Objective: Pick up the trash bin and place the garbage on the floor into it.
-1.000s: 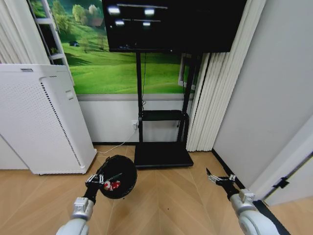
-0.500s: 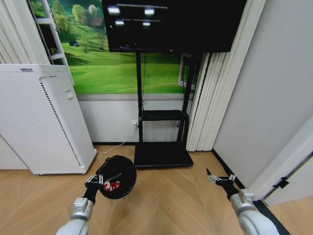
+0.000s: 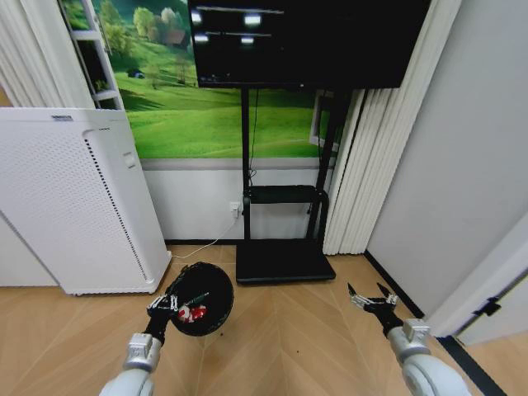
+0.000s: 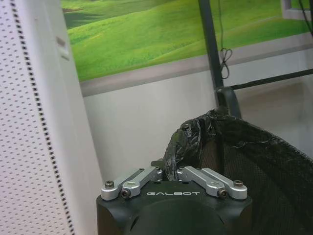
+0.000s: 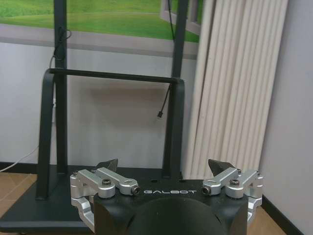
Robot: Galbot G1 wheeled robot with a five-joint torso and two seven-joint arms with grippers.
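Blk mesh bin (image 3: 200,299) tilted, litter (image 3: 194,313) inside.

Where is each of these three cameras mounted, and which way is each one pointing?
Head view: on the robot's head, looking forward and down at the floor, TV stand and white appliance; both arms show, the left claw holding the trash bin, the right claw open.
Left wrist view: on the left wrist, facing the wall past the left claw, shut on the bin's rim.
Right wrist view: on the right wrist, facing the TV stand past the empty right claw.
Shared: head and left wrist views both show the bin.
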